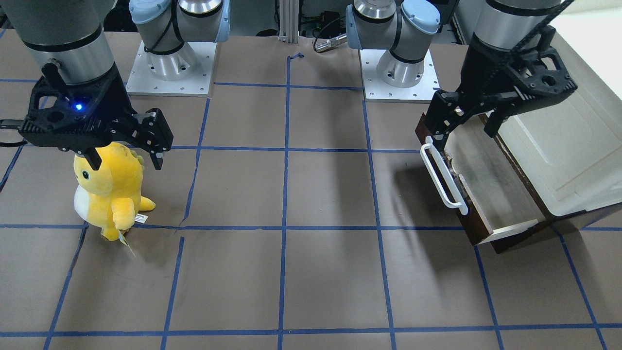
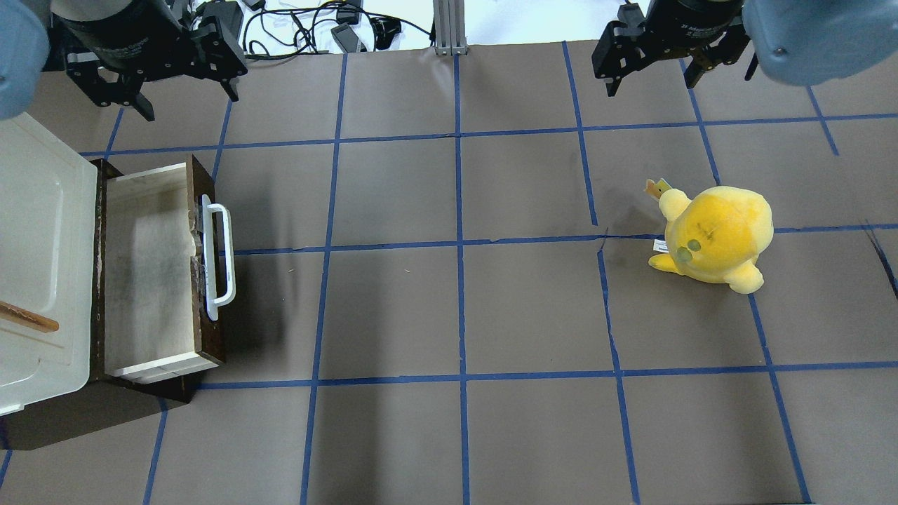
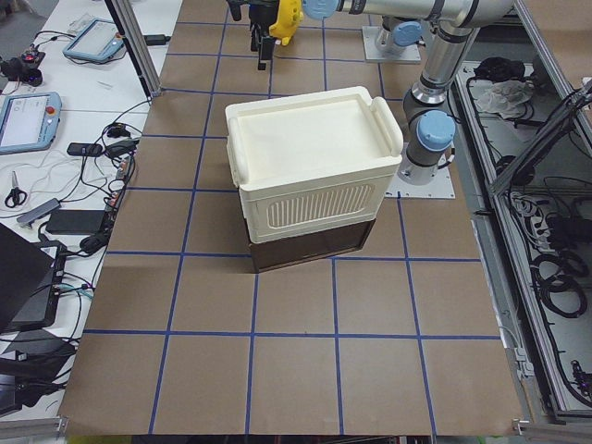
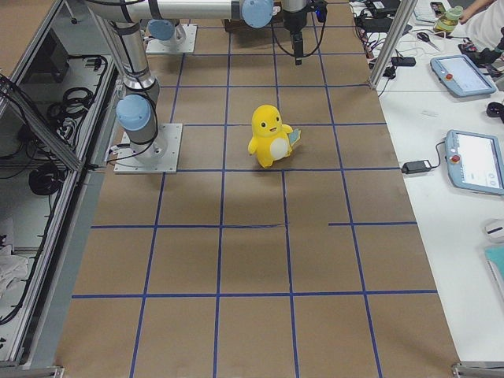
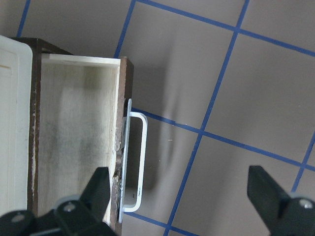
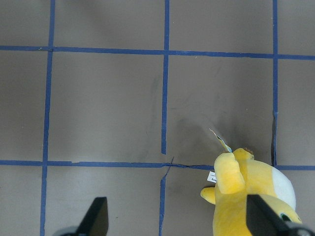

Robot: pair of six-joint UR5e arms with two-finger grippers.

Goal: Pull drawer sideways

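At the table's left edge a cream-white cabinet sat over the drawer, which stood drawn out and empty, its white bar handle facing mid-table. Being rigid wood and probably light, it should slide rather than lift. The middle of the smooth, stiff bar looked the surest hold, pinched across. The left gripper hung above it, fingers spread and holding nothing. Beyond a yellow plush toy, the right gripper also had its fingers parted and empty.
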